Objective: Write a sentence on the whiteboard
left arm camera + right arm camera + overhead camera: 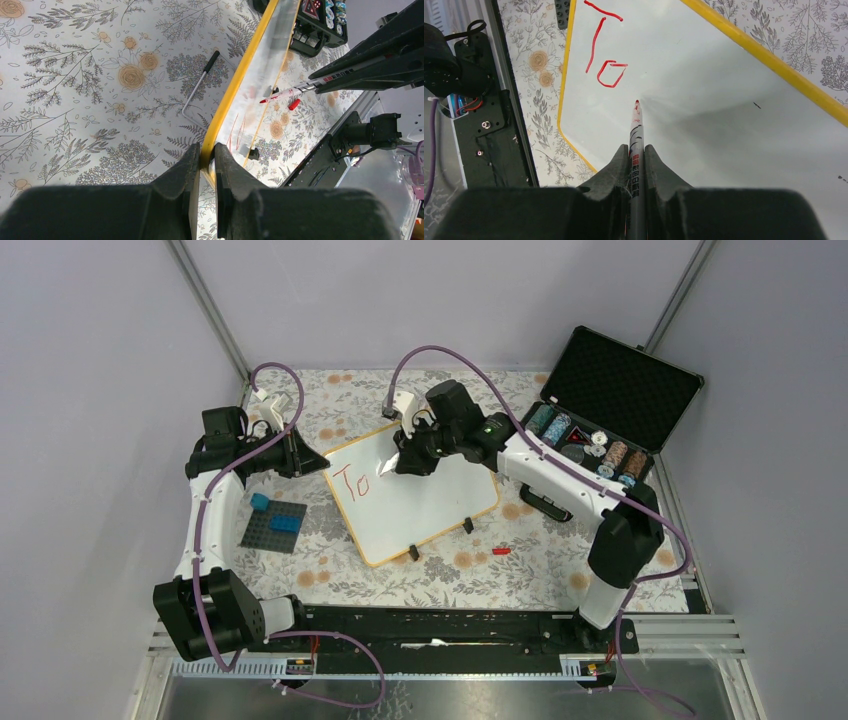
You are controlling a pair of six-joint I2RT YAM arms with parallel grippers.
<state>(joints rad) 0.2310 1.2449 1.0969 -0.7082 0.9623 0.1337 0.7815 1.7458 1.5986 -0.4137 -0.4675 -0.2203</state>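
Both clamped: left pincer (206,152) on whiteboard (430,502) rim, right pincer (636,152) on marker (636,125), tip beside "To (595,45)".

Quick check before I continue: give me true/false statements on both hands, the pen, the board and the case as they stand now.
1. The left hand is clamped on the yellow rim of the glossy white whiteboard. True.
2. The right hand grips a slim red-tipped marker, tip aimed at the board. True.
3. A full sentence is written. False: only the red letters "To" show.
4. The marker's tip is capped. False: it is bare; a small red cap, likely its own, lies on the floral tablecloth beside the board.
5. The black foam-lined case is closed. False: its lid stands open.
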